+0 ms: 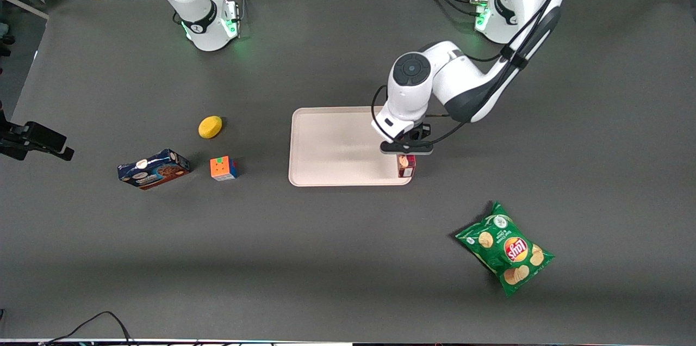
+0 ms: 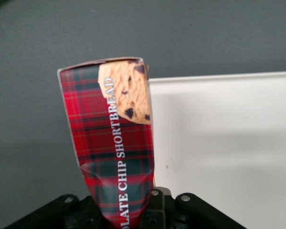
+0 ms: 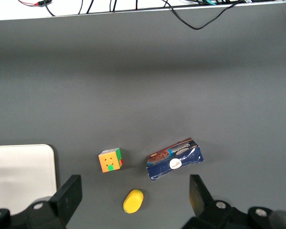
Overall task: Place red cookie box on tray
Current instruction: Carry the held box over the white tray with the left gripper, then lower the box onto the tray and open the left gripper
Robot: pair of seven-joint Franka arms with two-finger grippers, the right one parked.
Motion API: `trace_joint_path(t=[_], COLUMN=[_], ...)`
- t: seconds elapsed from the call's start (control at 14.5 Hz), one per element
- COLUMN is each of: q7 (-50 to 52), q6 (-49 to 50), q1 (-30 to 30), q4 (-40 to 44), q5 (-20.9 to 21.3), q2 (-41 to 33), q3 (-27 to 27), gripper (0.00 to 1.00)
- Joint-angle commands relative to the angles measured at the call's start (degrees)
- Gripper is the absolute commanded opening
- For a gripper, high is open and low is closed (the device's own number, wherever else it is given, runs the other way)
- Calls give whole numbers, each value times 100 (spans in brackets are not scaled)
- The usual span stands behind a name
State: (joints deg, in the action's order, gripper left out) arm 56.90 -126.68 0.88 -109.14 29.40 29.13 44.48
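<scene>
The end effector [image 1: 405,154] is clamped on the box [image 1: 406,166], holding it upright over the tray's [image 1: 326,144] rim (the edge toward the working arm). Released here, it could tip and land half on the desk [image 1: 348,259].

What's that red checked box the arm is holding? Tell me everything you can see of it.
The red cookie box is a long slim carton, cardboard by its look, in dark-red plaid with a chocolate-chip cookie picture and white lettering reading "CHIP SHORTBREAD". Its side looks slightly dented near the grip. The gripper is shut on one end, so the box hangs from it over the corner of the pale pink tray nearest the working arm's end. Whether its free end touches the tray cannot be told.
</scene>
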Motion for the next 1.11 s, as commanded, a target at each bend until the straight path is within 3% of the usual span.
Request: trace_joint_path(t=[0.0,0.28,0.76,1.04], q7=[567,1050,1262,1262], q6=[56,30,30,-75], q1=[-123,-175,-386,-387], q4=[367,394,341,341], q5=[601,1006,1094,1577], q2=[601,953,1120,1340], q3=[8,8,8,8], gripper=[10,11,14,17])
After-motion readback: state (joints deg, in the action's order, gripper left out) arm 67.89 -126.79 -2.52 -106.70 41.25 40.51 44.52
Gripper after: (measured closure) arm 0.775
